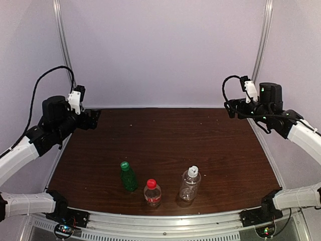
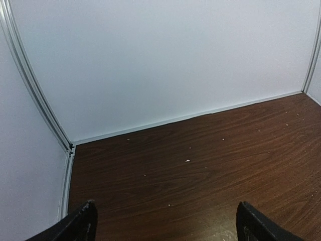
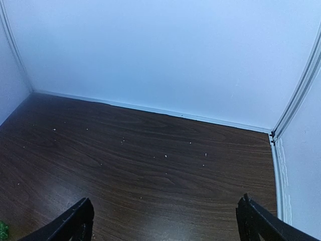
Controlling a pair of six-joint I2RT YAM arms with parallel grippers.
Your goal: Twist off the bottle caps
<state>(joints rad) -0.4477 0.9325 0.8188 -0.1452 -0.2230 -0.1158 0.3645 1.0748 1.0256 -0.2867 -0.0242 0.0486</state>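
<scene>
Top external: not started, bottle caps (image 1: 151, 183) all on bottles (image 1: 190, 188), desk's (image 1: 165, 135) near edge.
We've left claw (image 2: 165, 211) and right claw (image 3: 165, 208) released, well apart from them; next: one holds bottle, other twists.

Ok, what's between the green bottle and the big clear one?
The red-capped bottle, a bit lower in the top view than the green bottle and big clear bottle.

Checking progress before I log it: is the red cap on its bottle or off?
On. The red cap sits atop its short clear bottle, which stands upright on the table.
</scene>
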